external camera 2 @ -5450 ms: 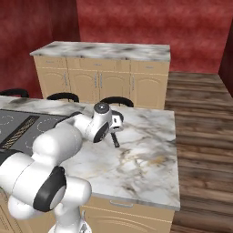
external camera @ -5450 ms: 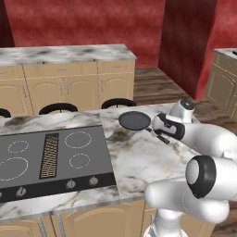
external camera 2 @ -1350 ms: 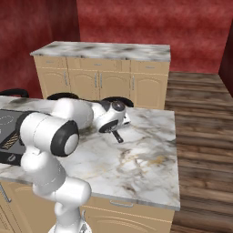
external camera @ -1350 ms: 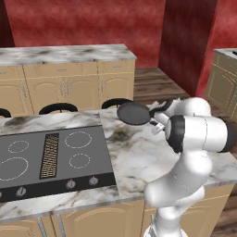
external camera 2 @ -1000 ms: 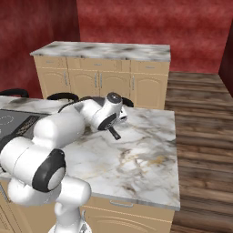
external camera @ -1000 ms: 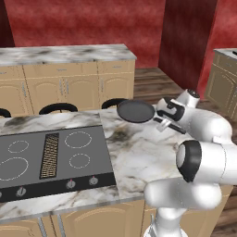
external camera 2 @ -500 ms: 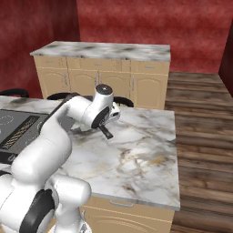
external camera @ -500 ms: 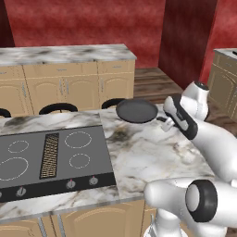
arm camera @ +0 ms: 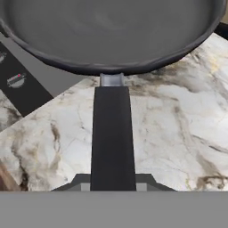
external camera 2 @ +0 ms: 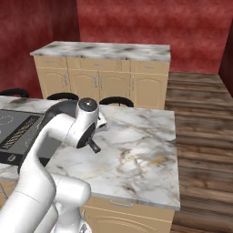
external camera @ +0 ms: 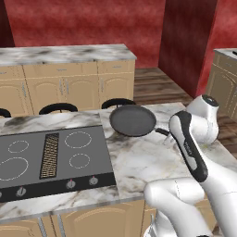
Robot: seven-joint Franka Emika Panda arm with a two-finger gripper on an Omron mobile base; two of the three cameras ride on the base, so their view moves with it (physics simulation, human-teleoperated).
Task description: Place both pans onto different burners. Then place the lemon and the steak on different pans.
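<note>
The gripper point(arm camera: 113, 185), clamped on its handle, is carrying one pan point(external camera: 133, 120) above the marble counter point(external camera: 139, 159), right of the cooktop point(external camera: 28, 159); no burner is holding a pan yet.

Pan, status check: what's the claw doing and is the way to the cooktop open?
Claw shut on pan handle. Pan lifted over the marble counter, beside the cooktop, not on a burner yet. Nothing sits on the burners.

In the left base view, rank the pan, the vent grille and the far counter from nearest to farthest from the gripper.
1. pan, held by its handle, just left of the gripper.
2. vent grille, mid-cooktop, farther left.
3. far counter, along the red back wall.
</note>
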